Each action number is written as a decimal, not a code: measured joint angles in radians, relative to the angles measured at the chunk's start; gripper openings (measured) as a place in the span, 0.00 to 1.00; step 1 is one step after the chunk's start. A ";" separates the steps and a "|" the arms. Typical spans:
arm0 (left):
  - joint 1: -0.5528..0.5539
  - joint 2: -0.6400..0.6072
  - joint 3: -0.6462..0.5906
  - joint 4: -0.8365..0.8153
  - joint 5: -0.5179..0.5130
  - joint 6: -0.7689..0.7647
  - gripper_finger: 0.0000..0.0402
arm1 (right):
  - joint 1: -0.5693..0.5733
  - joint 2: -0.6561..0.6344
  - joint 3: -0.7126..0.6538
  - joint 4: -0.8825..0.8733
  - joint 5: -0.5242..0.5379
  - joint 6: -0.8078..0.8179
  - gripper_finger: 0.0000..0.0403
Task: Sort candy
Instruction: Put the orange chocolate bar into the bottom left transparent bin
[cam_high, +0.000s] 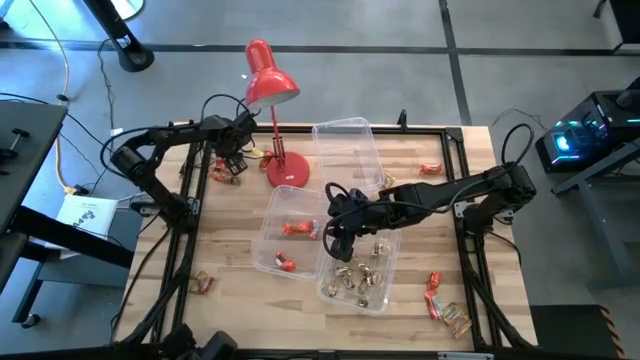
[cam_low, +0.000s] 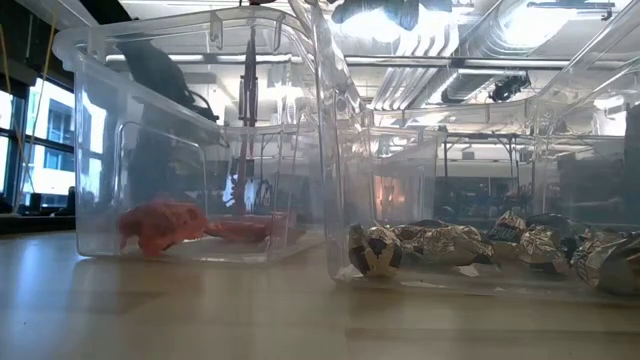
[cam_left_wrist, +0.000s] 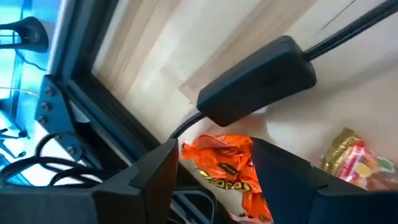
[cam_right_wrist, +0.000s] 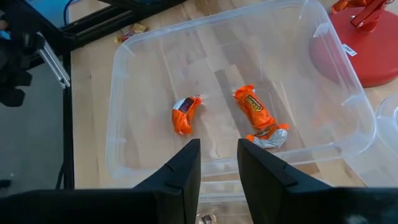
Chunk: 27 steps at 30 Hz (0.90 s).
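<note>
Pickup step: left gripper (cam_left_wrist: 214, 165) at bench's far-left edge, jaws released around orange candy (cam_left_wrist: 227, 168), must clench and lift; right gripper (cam_right_wrist: 219, 158) hangs empty, jaws barely parted, over tubs (cam_high: 290, 235)

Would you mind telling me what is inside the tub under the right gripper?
Two orange-wrapped candies lie in the clear tub; the right gripper is over its right edge.

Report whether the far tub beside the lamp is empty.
Empty: the far tub shows only bare wood through it, while the other two tubs hold candy.
</note>
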 joint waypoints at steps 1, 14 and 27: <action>0.000 0.010 0.000 0.004 -0.012 0.000 0.50 | 0.000 0.000 0.000 0.000 0.000 0.005 0.24; -0.022 0.083 0.000 -0.029 -0.147 0.046 0.25 | 0.007 0.000 0.000 0.000 0.040 0.019 0.24; -0.006 0.045 0.000 -0.196 0.030 -0.007 0.00 | 0.042 0.000 0.000 0.000 0.095 0.018 0.24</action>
